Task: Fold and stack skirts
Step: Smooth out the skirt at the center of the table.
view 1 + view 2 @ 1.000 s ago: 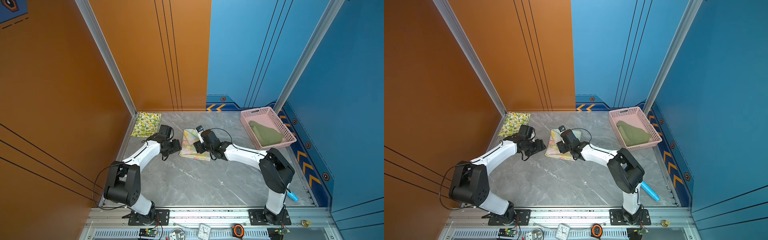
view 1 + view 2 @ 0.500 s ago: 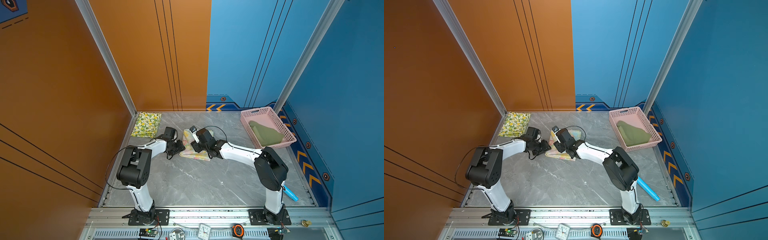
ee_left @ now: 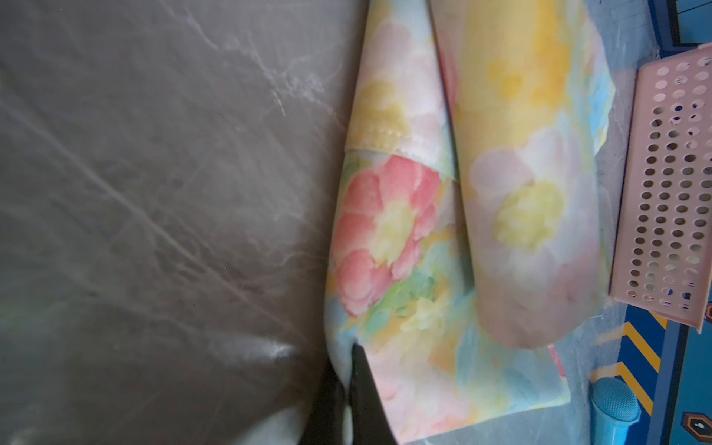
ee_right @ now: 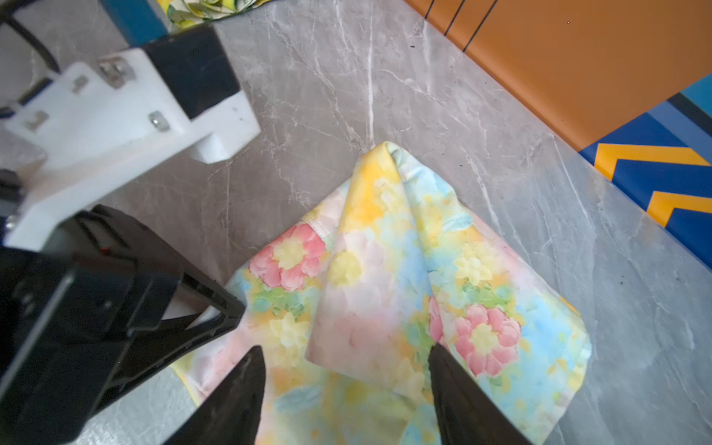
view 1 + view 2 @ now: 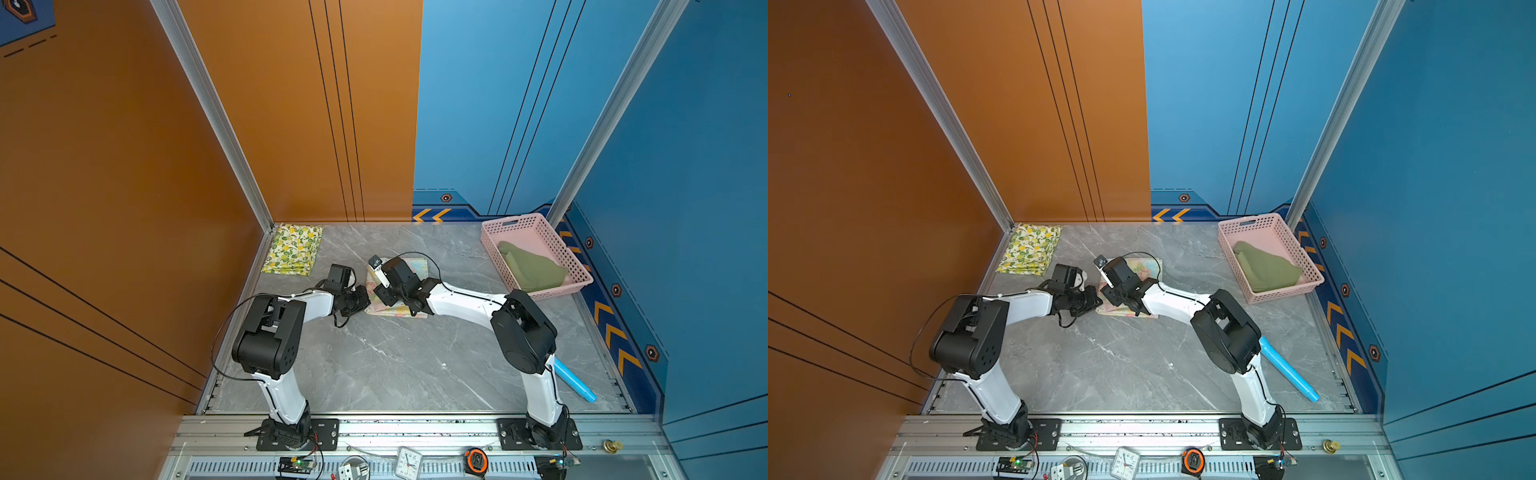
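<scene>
Swinging in from the side, the left gripper (image 5: 365, 300) has snapped together and now pinches the edge of the floral skirt (image 5: 415, 266) at mid-table! Over the same cloth hangs the right gripper (image 4: 345, 348), jaws apart, astride a raised fold. Folded flat, the lemon skirt (image 5: 293, 248) lies in the far left corner; the olive skirt (image 5: 532, 268) sits in the pink basket (image 5: 540, 224).

Right gripper (image 4: 346, 389) hangs spread wide astride a raised fold of the floral skirt (image 4: 385, 277), with the left gripper (image 4: 233, 312) nipping the cloth's edge just beside it.
</scene>
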Controlling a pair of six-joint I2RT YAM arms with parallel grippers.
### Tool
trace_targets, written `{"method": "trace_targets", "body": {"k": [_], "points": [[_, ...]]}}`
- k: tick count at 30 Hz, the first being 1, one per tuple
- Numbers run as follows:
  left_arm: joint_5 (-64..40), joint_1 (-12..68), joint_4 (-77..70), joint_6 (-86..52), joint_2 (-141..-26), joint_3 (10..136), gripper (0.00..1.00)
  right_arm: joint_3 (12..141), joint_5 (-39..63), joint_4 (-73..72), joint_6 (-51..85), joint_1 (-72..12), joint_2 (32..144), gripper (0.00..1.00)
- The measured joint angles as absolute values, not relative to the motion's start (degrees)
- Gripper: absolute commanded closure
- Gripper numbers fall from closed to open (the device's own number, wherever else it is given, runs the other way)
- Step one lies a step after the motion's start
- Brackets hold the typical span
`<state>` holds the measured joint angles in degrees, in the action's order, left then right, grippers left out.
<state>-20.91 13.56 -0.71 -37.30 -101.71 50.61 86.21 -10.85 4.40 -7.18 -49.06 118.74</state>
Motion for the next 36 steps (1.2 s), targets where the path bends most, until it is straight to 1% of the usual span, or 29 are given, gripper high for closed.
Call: {"method": "trace_targets", "body": {"k": [5,10,11,12,15,18,21,23,24,28,30,33,34,36], "points": [[-21.06,13.54,-0.64,-37.93,-100.62,49.39,1.0,87.59,-14.96,4.58,-11.07,-51.4,122.39,0.33],[-21.1,13.85,-0.64,-38.24,-99.15,48.42,1.0,87.83,-19.73,4.29,-14.22,-51.55,124.9,0.35],[-21.1,13.96,-0.64,-38.46,-98.76,48.21,1.0,87.94,-20.73,4.05,-14.7,-51.55,125.51,0.35],[-21.12,13.96,-0.67,-38.48,-98.41,47.97,1.0,88.05,-21.61,3.86,-15.2,-51.55,126.1,0.38],[-21.12,14.13,-0.67,-38.68,-97.6,47.2,1.0,88.9,-24.01,3.4,-16.08,-51.53,127.55,0.59],[-21.1,14.61,-0.69,-38.7,-96.9,46.28,1.0,90.3,-25.21,2.98,-15.49,-51.35,128.53,0.75],[-21.1,15.03,-0.69,-38.7,-95.53,44.71,1.0,91.09,-25.12,3.01,-13.98,-50.68,128.51,0.89],[-21.1,15.14,-0.64,-38.68,-94.39,43.55,1.0,91.81,-24.05,3.11,-12.75,-49.78,128.49,0.96],[-21.1,15.2,-0.64,-38.68,-93.78,42.98,1.0,92.36,-23.14,3.53,-11.57,-49.17,128.4,0.98],[-21.08,15.62,-0.64,-38.63,-91.15,40.36,1.0,94.21,-16.32,6.26,-5.32,-45.91,127.5,1.0],[-21.08,16.03,-0.51,-38.61,-89.56,38.98,1.0,95.07,-10.94,7.62,0.36,-42.61,126.69,1.0],[-21.1,16.73,-1.89,-38.61,-87.18,37.39,1.0,95.42,-1.61,9.17,9.45,-36.82,126.26,0.95],[-21.08,16.97,-2.79,-38.59,-86.43,37.23,1.0,95.42,1.17,10.11,11.97,-35.27,126.28,0.9],[-21.1,17.54,-4.4,-38.41,-84.53,37.01,1.0,95.35,5.63,11.99,16.73,-32.82,126.32,0.74]]}}
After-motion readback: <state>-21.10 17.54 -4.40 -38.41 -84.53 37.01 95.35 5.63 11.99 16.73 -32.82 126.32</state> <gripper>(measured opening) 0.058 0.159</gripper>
